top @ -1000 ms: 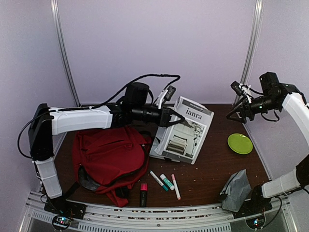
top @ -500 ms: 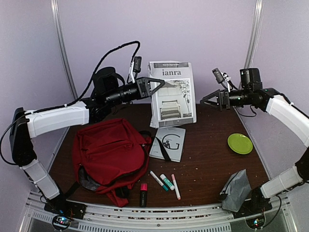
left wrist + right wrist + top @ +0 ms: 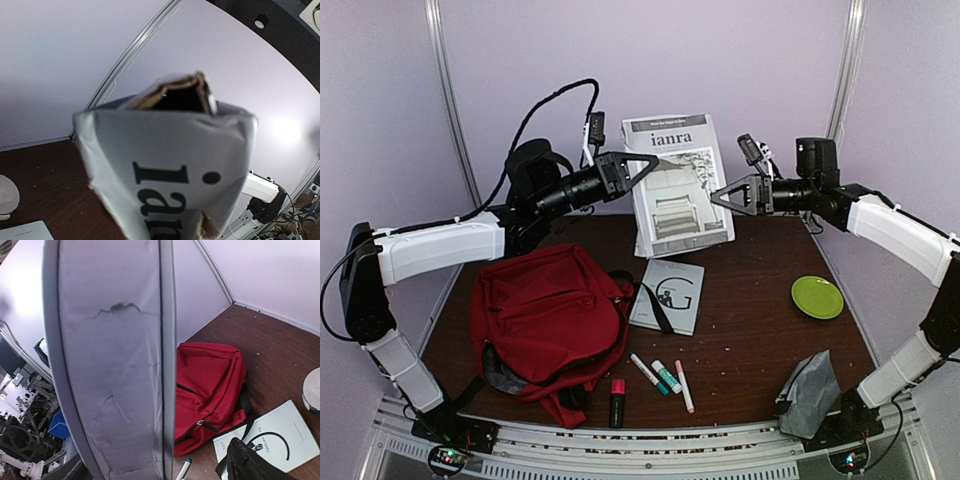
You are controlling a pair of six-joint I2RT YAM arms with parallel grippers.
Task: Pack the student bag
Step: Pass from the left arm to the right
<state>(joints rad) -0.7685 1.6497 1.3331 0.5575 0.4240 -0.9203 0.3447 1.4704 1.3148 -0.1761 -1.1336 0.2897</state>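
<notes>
Up in the air, the left gripper [image 3: 654, 163] was pinched tight on the left edge of a grey booklet [image 3: 678, 195]. The booklet stood upright, high above the table [image 3: 760, 340], with the word "ianra" near its top. The right gripper [image 3: 717, 195] was at the booklet's right edge with its jaws spread wide, holding nothing. I could not tell if it touched the paper. In the right wrist view the booklet's worn spine filled much of the left half of the picture.

The student bag [image 3: 545, 315] lay flat on the left part of the table, below the left arm. It was big, soft and red, with black straps at its near end. Just beside its right side lay a second booklet [image 3: 670, 295] with a big letter G on it. Near the front were 3 pens [image 3: 666, 376] and a red marker [image 3: 617, 398]. A green plate [image 3: 817, 297] sat on the right side, and a grey pouch [image 3: 807, 392] stood at the front right corner.
</notes>
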